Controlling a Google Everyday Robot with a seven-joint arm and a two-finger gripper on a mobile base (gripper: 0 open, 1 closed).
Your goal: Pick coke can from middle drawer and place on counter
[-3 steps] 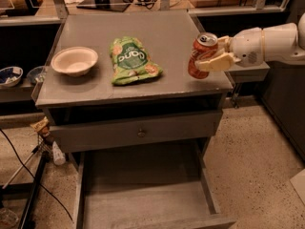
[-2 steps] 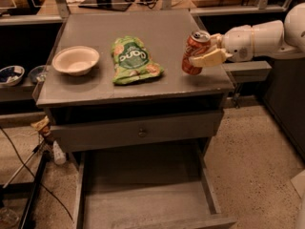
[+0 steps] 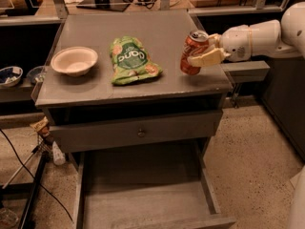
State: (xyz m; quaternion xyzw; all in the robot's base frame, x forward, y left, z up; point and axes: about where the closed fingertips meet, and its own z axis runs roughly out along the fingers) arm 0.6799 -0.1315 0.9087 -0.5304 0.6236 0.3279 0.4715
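The coke can (image 3: 192, 52) is red with a silver top and leans a little to the right over the right side of the counter (image 3: 143, 27). My gripper (image 3: 202, 50) comes in from the right on a white arm and is shut on the can; one cream finger (image 3: 206, 58) lies across the can's front. The can's base is at or just above the counter top; I cannot tell if it touches. The middle drawer (image 3: 143, 199) stands pulled out below, its grey floor bare.
A green snack bag (image 3: 132, 60) lies mid-counter, left of the can. A white bowl (image 3: 74, 60) sits at the counter's left. A shut drawer front with a small knob (image 3: 141, 133) is above the open drawer. Small bowls (image 3: 9, 75) sit on a shelf at far left.
The gripper and the can have moved left, further in over the counter, from near its right edge. The bag, bowl and drawer have not moved.
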